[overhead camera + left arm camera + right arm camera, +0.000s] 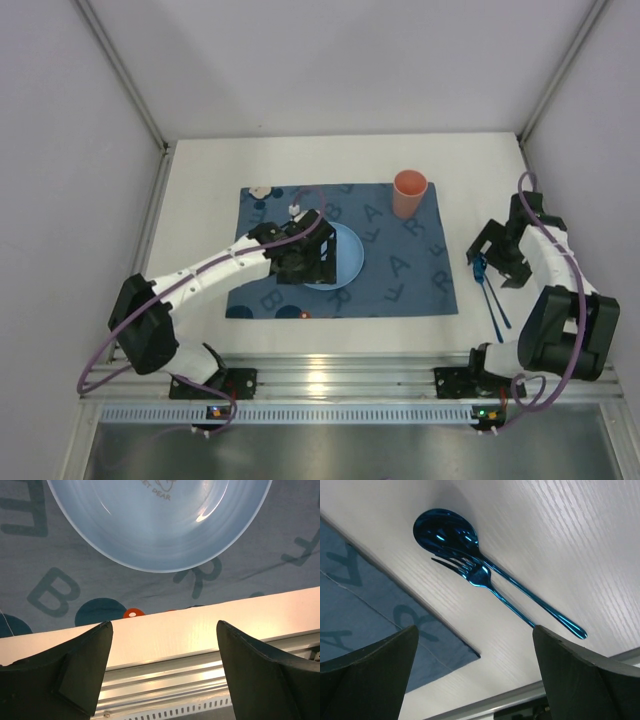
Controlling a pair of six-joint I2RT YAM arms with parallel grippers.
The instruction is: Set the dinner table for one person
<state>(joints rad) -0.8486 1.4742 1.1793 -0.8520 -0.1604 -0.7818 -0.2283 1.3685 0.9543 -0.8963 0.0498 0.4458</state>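
Note:
A pale blue plate [338, 256] lies in the middle of a dark blue lettered mat [400, 270] on the white dinner table [200, 200]. It fills the top of the left wrist view [160, 525]. My left gripper [303, 262] hovers over the plate's near left edge, open and empty [165, 645]. A salmon cup [409, 193] stands at the mat's far right. A shiny blue spoon [447, 532] and fork [477, 575] lie side by side on the table right of the mat [492, 295]. My right gripper [493, 262] is above them, open and empty [475, 650].
A small white figure is printed at the mat's far left corner. The metal rail [340, 375] runs along the near table edge. Grey walls enclose the table on three sides.

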